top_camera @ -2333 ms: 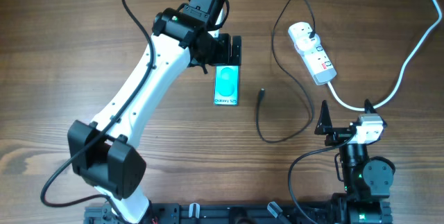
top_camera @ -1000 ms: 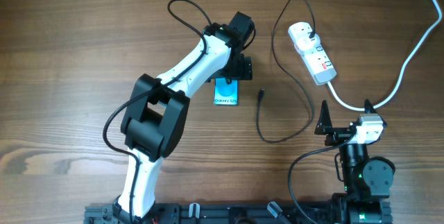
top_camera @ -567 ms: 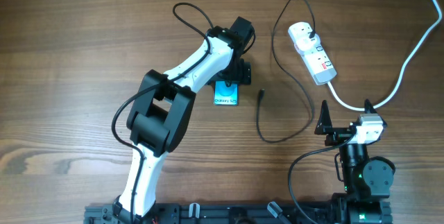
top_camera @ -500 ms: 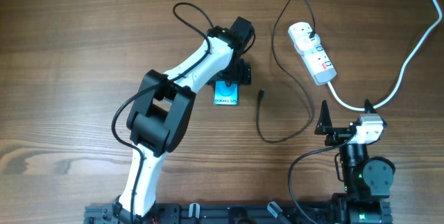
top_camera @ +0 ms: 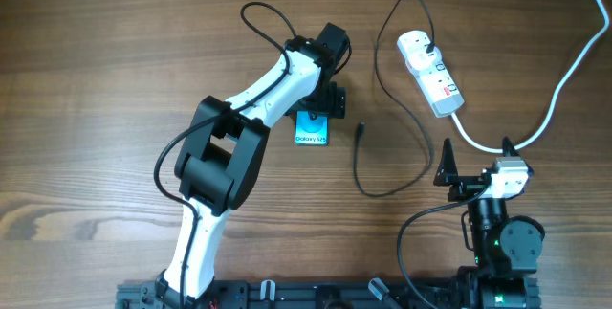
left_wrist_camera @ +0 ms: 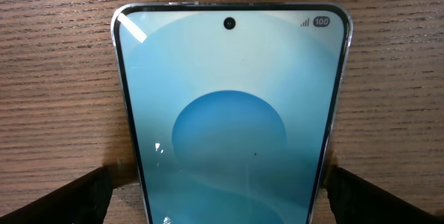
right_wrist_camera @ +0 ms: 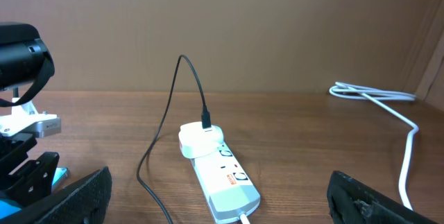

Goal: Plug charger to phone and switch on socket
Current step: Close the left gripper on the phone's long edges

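Note:
The phone [left_wrist_camera: 229, 113] lies flat on the wooden table, cyan screen up; in the overhead view only its lower end [top_camera: 312, 134] shows past my left arm. My left gripper [top_camera: 318, 108] is open and straddles the phone, a black finger [left_wrist_camera: 76, 196] on each side with wood showing between. The charger's black cable [top_camera: 381, 79] loops from the white adapter [top_camera: 413, 41] to a loose plug tip [top_camera: 360, 129] right of the phone. The adapter sits in the white socket [top_camera: 435, 79]. My right gripper [top_camera: 476, 158] stands open, apart from the socket [right_wrist_camera: 222, 182].
The socket's thick white cord [top_camera: 564, 79] curves off to the table's far right corner and shows again as the cord [right_wrist_camera: 388, 106] in the right wrist view. My left arm [top_camera: 229, 146] stretches across the table's middle. The right arm's base [top_camera: 497, 242] stands at the front right.
Over two seconds my left arm folded in and its gripper came down over the phone's upper end. In the last half second nothing has moved. The right arm stayed still.

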`<state>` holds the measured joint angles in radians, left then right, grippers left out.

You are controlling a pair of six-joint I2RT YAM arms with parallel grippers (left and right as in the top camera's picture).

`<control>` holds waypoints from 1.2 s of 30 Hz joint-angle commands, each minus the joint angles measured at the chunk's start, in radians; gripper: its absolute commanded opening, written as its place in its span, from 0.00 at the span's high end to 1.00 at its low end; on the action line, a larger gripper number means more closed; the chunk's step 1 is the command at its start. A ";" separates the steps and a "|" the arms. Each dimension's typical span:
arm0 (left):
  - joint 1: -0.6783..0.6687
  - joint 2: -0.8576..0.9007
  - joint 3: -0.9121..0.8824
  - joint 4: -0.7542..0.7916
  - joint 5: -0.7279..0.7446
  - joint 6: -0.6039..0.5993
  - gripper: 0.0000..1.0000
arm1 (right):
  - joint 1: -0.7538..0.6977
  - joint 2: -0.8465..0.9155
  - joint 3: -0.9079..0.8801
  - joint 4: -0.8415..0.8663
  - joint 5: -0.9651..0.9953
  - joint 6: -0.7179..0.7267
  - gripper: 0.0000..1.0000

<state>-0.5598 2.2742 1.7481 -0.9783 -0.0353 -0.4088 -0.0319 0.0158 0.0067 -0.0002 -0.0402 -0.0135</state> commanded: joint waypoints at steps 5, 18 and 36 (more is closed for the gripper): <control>0.007 0.080 -0.023 0.017 -0.011 -0.018 0.00 | -0.005 -0.005 -0.002 0.003 0.006 -0.010 0.00; 0.007 0.080 -0.023 -0.006 -0.011 -0.018 0.00 | -0.005 -0.005 -0.002 0.003 0.006 -0.010 0.00; 0.007 0.080 -0.023 -0.009 -0.011 -0.018 0.15 | -0.005 -0.005 -0.002 0.003 0.006 -0.010 0.00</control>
<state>-0.5598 2.2768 1.7489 -0.9825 -0.0330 -0.4175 -0.0319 0.0158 0.0067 -0.0002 -0.0399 -0.0135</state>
